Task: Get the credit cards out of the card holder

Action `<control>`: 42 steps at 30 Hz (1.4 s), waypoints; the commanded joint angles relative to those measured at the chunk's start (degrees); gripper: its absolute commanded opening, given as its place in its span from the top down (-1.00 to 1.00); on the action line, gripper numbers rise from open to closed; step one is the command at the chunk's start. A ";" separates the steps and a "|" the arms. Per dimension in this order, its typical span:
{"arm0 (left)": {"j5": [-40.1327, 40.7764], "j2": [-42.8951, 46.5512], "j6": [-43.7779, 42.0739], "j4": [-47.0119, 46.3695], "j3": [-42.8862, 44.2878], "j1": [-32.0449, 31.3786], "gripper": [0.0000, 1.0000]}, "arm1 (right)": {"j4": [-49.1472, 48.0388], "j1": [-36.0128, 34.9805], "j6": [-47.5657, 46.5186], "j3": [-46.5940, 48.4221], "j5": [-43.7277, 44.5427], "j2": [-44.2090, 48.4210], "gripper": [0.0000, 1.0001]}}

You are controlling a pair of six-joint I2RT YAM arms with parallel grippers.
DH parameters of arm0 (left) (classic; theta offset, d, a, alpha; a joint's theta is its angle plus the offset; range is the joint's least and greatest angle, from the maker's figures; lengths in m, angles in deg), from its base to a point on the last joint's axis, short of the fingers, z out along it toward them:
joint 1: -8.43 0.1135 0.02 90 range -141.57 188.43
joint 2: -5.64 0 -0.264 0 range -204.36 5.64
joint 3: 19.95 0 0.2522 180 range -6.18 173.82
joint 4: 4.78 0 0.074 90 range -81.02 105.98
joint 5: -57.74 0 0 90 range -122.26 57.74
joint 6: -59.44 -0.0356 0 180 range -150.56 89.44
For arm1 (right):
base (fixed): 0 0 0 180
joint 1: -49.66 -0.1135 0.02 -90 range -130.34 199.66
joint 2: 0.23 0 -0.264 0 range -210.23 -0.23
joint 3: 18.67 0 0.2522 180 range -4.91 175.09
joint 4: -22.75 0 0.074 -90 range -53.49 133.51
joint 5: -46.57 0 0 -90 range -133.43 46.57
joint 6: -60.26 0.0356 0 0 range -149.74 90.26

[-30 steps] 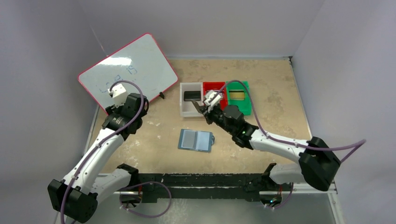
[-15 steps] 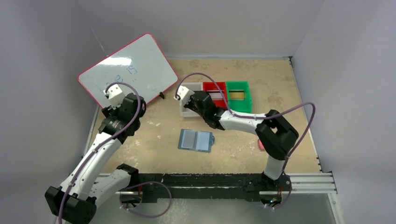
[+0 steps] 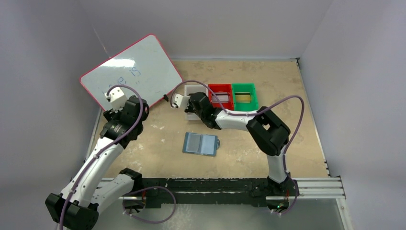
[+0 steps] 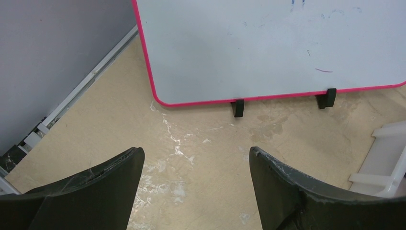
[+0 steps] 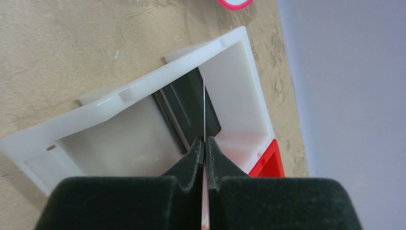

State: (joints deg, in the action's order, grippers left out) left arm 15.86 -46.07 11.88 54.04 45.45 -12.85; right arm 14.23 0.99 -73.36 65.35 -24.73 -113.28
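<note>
The right gripper (image 5: 204,141) hangs over the white bin (image 5: 119,96) at the far side of the table (image 3: 277,96), its two dark fingers pressed together on a credit card (image 5: 204,105). In the wrist view the card shows edge-on, as a thin upright line rising from the fingertips, so its colour cannot be told. Below it a black card (image 5: 184,108) lies flat on the bin's floor, apart from the held one.

The red bin (image 3: 220,86) stands touching the white bin on its right and holds a silvery-grey card (image 3: 221,97). The green bin (image 3: 244,86) comes next in the row and holds a gold card (image 3: 243,97).

The card holder (image 3: 201,143) lies open and flat on the table, nearer the arm bases than the bins and well apart from both grippers. Its paler inner pockets face up and its small tab sticks out on the right. Whether any card remains inside cannot be told from the overhead view.

On the left, the left gripper (image 4: 195,152) hovers above bare tabletop with its fingers spread wide and nothing between them. It points toward the lower edge of the pink-framed whiteboard (image 3: 131,72), which leans on two small black feet. A corner of the white bin shows at the right edge of the left wrist view.
</note>
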 commanded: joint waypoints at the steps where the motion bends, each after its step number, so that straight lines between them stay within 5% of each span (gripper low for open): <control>1: 1.62 1.05 0.09 -1.12 0.32 0.36 -0.62 | -1.76 1.44 -5.00 3.83 1.28 -0.29 1.00; 35: 0.75 0.57 -0.57 -1.39 0.32 0.36 -0.61 | 4.11 3.93 -8.48 12.24 -0.92 -9.34 0.86; 42: 0.75 0.57 -0.62 -1.37 0.27 0.36 -0.60 | 4.94 3.93 -7.60 12.15 -1.84 -8.70 0.70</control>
State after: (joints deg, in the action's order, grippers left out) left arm 15.92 -45.72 11.83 54.04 45.45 -12.85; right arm 19.45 4.71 -81.38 75.89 -26.41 -123.43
